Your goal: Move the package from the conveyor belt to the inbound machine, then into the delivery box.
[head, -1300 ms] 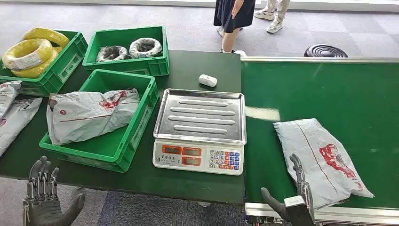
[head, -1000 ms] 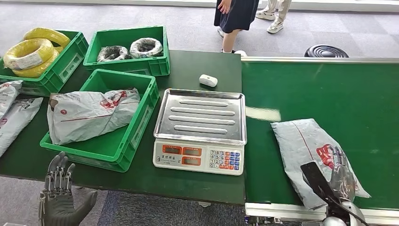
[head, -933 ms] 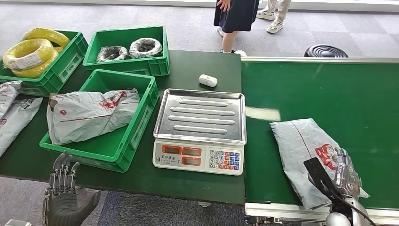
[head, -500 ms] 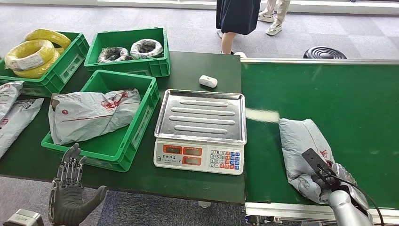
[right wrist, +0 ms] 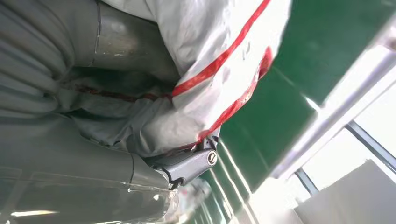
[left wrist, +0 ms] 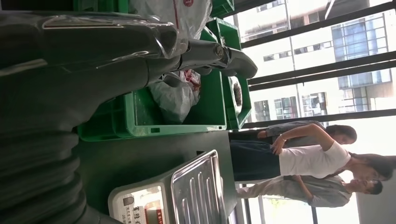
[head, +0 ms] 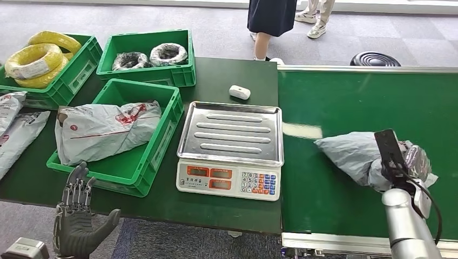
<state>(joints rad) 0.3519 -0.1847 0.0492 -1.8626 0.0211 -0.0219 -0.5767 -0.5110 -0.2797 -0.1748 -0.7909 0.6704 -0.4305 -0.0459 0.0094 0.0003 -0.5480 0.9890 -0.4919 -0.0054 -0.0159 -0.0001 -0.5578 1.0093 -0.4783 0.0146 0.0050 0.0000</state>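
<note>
package (head: 351, 154) gripped by right hand (head: 402, 162) fingers above conveyor belt (head: 345, 97); left hand (head: 78, 221) fingers apart

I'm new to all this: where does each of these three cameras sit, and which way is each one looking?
Head view: high on the robot, looking forward and down at the scale, green crates and conveyor belt; left hand low, right hand gripping the package.
Left wrist view: behind the left hand, turned sideways, facing the scale, a crate and people by windows.
Right wrist view: behind the right hand, pressed against the package over the belt.
Shared: head and left wrist show the scale; head and right wrist, the package.
</note>
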